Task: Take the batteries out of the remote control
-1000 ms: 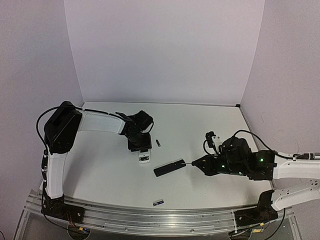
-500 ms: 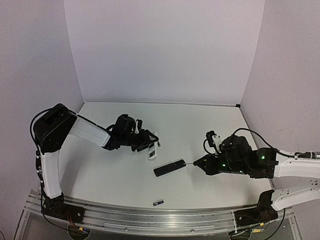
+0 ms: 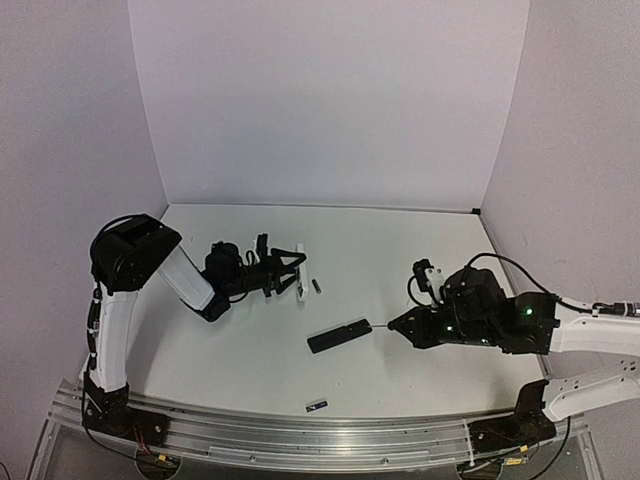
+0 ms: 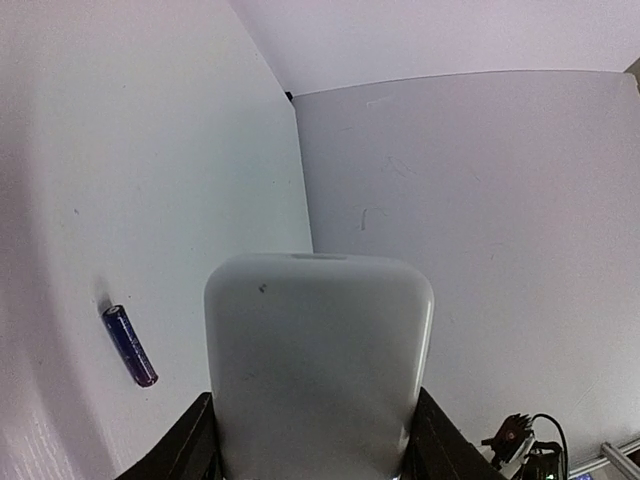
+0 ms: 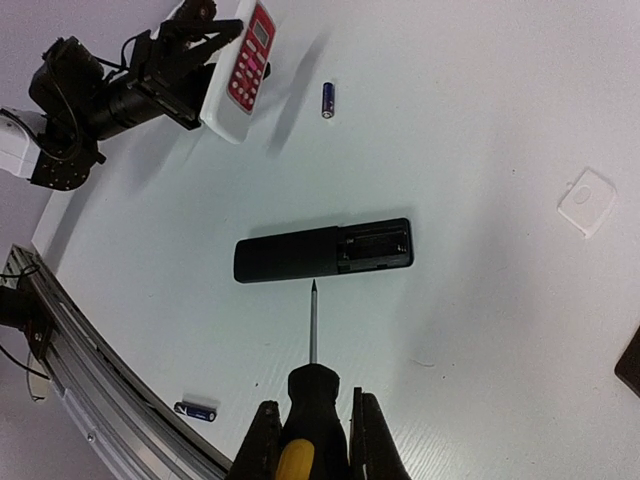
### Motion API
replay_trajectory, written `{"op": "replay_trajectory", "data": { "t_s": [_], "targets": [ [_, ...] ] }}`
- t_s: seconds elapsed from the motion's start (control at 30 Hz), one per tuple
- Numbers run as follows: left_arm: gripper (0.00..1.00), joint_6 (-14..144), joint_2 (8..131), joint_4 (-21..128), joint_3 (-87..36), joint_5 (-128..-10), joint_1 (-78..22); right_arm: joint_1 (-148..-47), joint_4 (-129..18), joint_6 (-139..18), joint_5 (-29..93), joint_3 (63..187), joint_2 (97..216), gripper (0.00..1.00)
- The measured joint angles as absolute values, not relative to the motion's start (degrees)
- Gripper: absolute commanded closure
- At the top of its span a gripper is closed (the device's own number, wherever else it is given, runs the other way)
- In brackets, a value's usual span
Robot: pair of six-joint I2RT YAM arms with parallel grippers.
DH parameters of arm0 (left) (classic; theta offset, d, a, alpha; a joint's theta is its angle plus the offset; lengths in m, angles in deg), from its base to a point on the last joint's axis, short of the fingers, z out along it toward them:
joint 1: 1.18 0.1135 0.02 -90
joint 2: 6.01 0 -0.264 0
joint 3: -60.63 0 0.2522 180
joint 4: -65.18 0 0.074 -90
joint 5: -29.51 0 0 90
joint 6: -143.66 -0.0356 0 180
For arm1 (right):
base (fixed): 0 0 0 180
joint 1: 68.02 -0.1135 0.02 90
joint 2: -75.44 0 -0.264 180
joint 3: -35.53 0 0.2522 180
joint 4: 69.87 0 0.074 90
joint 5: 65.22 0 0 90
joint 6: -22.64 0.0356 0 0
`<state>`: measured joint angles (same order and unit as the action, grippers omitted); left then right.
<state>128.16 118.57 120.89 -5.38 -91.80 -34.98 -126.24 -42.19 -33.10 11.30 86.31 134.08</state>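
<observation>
At the far left, the left gripper [image 3: 284,273] is clamping its jaws onto one end of a white plastic remote control [image 4: 318,360], holding it tipped on edge and seemingly clear of the white table [image 3: 420,240]. Just to its right a slim dark cylindrical battery [image 3: 317,285] is lying loose, and a second battery [image 3: 317,405] is resting near the table's front edge, where a careless sweep could be sending it rolling off. At centre a long black rectangular remote [image 3: 338,335] is lying flat. Further right, the right gripper [image 3: 400,326] is squeezing shut on a screwdriver with a black-and-yellow handle [image 5: 312,385], its tip pointing at the black remote and stopping just short. A push there risks shoving that remote rather than prying anything. Only the right wrist view is showing the white remote's red keypad, the black remote's open battery bay [image 5: 377,246], whose contents I cannot tell, and a small white square cover [image 5: 588,200]. The left wrist view is showing the remote's plain back.
</observation>
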Motion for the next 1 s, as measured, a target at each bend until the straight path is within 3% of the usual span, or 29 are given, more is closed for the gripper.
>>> {"op": "replay_trajectory", "data": {
  "t_s": [0.3,0.67,0.73,0.83,1.0],
  "targets": [
    [1.00,132.0,123.5,123.8,-5.4,-94.3,-34.5,-126.2,-41.6,-34.1,11.4,87.2,134.1,1.00],
    [1.00,126.7,119.6,123.3,-5.4,-94.4,-34.1,-126.2,-40.8,-34.4,11.2,88.1,134.2,1.00],
    [1.00,123.6,116.1,119.3,-5.4,-93.4,-34.2,-126.2,-40.3,-34.4,11.0,88.2,134.2,1.00],
    [1.00,116.0,108.1,101.9,-8.5,-89.5,-35.0,-126.2,-39.4,-34.4,11.0,88.2,134.2,1.00],
    [1.00,105.0,98.7,67.8,-21.1,-72.1,-39.9,-126.2,-37.6,-34.6,10.7,88.2,134.2,1.00]
  ]
}}
